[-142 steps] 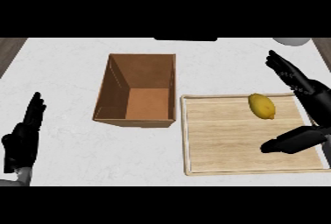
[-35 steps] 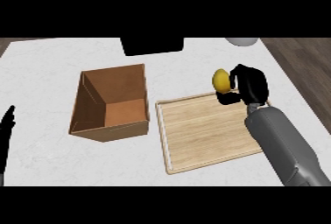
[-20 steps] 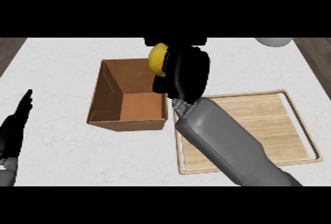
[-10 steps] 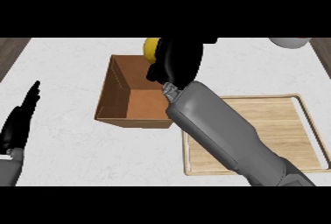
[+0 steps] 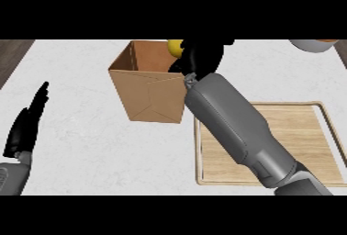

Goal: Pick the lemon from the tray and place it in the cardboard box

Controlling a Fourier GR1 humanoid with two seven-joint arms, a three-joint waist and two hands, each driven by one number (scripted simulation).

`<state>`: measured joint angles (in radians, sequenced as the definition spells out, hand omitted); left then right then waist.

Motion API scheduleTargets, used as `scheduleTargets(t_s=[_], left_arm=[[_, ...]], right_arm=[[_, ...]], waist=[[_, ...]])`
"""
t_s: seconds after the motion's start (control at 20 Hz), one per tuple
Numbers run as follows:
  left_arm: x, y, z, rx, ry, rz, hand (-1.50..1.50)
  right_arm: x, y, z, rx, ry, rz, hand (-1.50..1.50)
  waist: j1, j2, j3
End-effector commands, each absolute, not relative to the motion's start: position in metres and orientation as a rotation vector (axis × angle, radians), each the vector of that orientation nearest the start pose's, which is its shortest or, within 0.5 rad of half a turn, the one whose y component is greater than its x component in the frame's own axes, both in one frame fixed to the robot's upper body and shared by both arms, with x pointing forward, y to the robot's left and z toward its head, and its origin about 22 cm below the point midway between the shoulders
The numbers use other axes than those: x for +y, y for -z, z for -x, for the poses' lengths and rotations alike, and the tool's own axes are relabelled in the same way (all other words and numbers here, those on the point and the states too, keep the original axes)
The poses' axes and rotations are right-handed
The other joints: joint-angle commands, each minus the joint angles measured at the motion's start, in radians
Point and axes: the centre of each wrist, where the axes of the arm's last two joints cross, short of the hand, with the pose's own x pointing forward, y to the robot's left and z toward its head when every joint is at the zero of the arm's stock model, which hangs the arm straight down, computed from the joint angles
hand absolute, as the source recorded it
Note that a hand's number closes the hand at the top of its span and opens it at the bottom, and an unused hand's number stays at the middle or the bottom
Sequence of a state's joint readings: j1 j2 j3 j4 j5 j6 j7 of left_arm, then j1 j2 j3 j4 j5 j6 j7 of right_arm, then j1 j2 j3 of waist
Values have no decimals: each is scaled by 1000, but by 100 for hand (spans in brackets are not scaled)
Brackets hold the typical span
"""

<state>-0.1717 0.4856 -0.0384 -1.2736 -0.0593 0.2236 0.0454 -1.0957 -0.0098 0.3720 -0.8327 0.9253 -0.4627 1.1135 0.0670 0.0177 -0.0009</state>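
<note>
right hand (image 5: 203,53): one, fingers curling round the lemon, hanging over the box's open top
lemon (image 5: 175,47): one, yellow, showing at the hand's left edge
cardboard box (image 5: 149,94): one, just beside the tray
tray (image 5: 318,137): one, wooden
left hand (image 5: 28,124): one, resting at the left edge, fingers straight

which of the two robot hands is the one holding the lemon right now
The right black hand, curled round the yellow lemon over the brown cardboard box. The left black hand rests open at the view's left edge, holding nothing.
</note>
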Motion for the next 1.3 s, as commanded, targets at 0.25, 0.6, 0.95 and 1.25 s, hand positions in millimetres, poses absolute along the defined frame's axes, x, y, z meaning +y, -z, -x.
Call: scheduleTargets(t_s=[0.25,0.6,0.95,1.25], left_arm=[[329,-28,-294,-1423,258,-597,0],[345,-22,-278,-1391,255,-607,0],[354,-17,-277,-1351,209,-639,0],[364,-3,-255,-1328,183,-671,0]], right_arm=[[-36,-118,-415,-1237,-93,1038,-150],[-24,-116,-411,-1454,32,1074,-150],[-19,-129,-398,-1581,248,972,-150],[-33,-121,-371,-1585,291,941,-150]], waist=[[7,3,1],[-1,-7,0],[-66,-27,1],[-98,-37,1]])
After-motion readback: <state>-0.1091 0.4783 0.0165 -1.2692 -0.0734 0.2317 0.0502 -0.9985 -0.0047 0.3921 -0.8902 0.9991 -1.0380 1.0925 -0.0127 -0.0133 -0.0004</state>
